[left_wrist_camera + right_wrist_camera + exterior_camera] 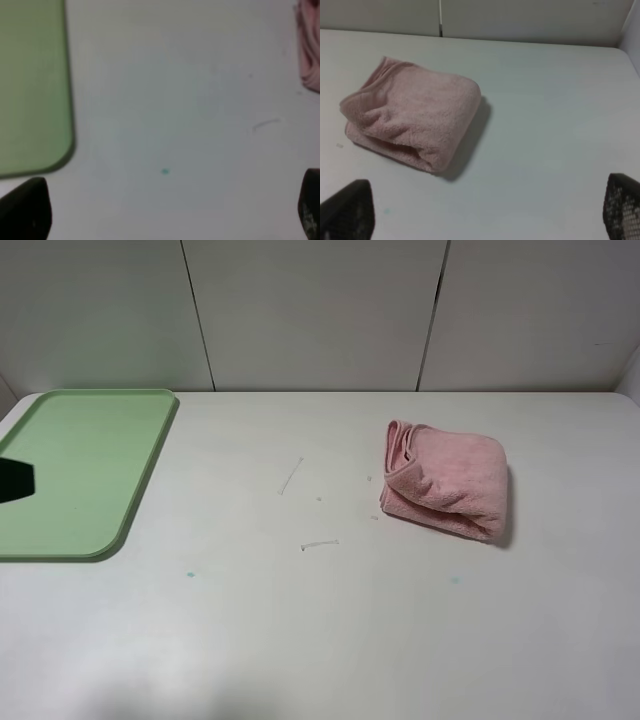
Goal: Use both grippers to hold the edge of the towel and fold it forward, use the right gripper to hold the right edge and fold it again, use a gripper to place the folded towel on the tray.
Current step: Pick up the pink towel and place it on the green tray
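A pink towel [445,480] lies folded into a thick bundle on the white table, right of the middle. It also shows in the right wrist view [412,117], and its edge shows in the left wrist view [310,55]. A green tray [85,465] lies at the far left, also in the left wrist view [32,85]. My left gripper [167,207] is open and empty above bare table between tray and towel. My right gripper [484,210] is open and empty, short of the towel. Neither touches the towel.
The white table [300,620] has small scuff marks [290,476] and a teal dot [190,574] near its middle. A dark part of the left arm [14,480] juts in over the tray at the left edge. A panelled wall [320,310] stands behind the table.
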{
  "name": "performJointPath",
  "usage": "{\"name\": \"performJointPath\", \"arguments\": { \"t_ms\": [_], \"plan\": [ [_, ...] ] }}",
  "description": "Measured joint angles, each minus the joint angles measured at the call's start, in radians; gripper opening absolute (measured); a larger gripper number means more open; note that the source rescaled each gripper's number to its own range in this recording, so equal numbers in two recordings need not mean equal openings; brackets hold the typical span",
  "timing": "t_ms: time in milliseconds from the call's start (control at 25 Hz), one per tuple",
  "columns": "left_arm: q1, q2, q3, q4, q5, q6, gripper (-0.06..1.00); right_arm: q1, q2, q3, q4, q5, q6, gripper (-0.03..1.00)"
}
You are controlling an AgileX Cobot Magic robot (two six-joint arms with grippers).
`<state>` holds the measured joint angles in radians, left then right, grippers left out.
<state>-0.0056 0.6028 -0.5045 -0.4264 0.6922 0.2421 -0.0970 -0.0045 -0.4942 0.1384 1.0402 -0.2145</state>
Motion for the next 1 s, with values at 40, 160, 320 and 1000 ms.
{"name": "performJointPath", "arguments": {
  "t_ms": [40,160,320,1000],
  "plan": [
    [0.0,0.051,-0.006,-0.04,-0.023,0.046,0.98,0.0,0.0,0.0,0.0,0.0,0.0,1.0],
    [0.0,0.193,-0.042,-0.166,-0.056,0.163,0.98,0.0,0.0,0.0,0.001,0.0,0.0,1.0],
    [-0.03,0.369,-0.126,-0.249,-0.077,0.242,0.98,0.0,0.0,0.0,0.002,0.0,0.0,1.0],
    [-0.402,0.911,-0.519,-0.267,-0.189,0.237,0.96,0.0,0.0,0.0,0.003,0.0,0.0,1.0]
  ]
}}
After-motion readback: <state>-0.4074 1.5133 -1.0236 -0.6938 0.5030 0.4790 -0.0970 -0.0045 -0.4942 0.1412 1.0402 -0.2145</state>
